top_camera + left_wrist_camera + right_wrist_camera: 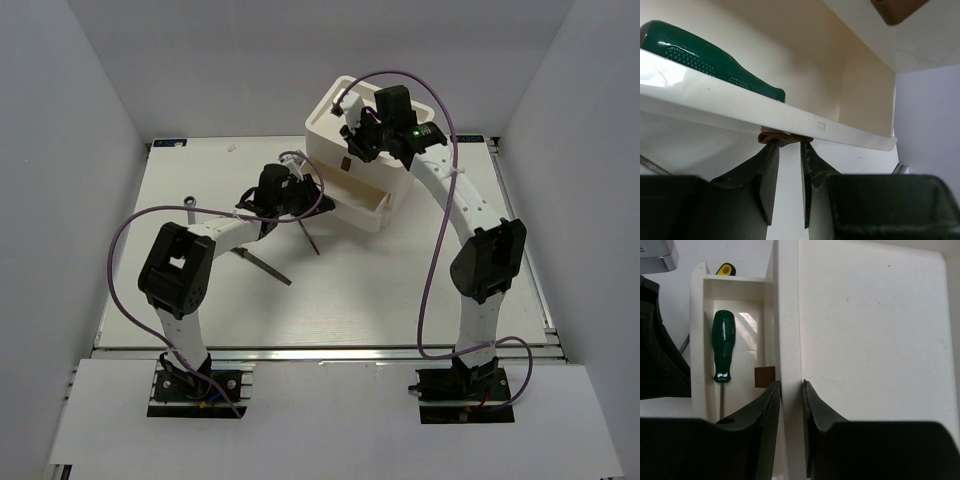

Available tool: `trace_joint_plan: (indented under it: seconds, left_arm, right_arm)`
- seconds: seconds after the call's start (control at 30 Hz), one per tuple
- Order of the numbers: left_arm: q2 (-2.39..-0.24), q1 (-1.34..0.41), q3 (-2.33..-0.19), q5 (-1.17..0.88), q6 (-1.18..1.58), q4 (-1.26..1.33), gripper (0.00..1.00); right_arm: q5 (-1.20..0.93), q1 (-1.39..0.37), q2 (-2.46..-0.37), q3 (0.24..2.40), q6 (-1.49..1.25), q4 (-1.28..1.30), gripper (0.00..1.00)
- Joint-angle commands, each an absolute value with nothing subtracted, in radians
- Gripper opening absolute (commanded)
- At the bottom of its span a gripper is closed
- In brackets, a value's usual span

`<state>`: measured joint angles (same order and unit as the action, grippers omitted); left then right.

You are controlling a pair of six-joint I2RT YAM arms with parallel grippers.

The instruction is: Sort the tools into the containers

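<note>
The white stacked containers (345, 110) stand at the back of the table, with one drawer (362, 210) pulled out toward the left arm. A green-handled screwdriver (722, 347) lies inside that drawer, its handle (715, 57) showing over the front wall. My left gripper (789, 144) is at the drawer's red-brown tab (782, 137). My right gripper (791, 384) is over the box top, its fingers closed on either side of the white tray rim (789, 315). A thin tool (265, 265), another thin tool (310, 238) and a small wrench (190, 205) lie on the table.
A yellow handle end (726, 269) shows on the table just beyond the open drawer. Another red-brown tab (897, 10) sits on the drawer above. White walls close in the table's left, right and back sides.
</note>
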<state>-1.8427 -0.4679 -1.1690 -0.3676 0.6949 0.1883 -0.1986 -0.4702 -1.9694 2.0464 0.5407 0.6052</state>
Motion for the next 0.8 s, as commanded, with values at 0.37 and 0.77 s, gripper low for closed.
trace_joint_plan:
  seconds: [0.37,0.77]
  left_arm:
    - [-2.011,-0.497,-1.417,-0.288,0.713,0.244,0.35]
    - [-2.069,-0.497,-1.488,-0.304,0.697,0.261,0.53]
  right_arm:
    - [-0.448,-0.460,-1.950,2.036,0.549,0.834,0.03]
    - [-0.411,-0.459,-1.937,2.026,0.523,0.827,0.14]
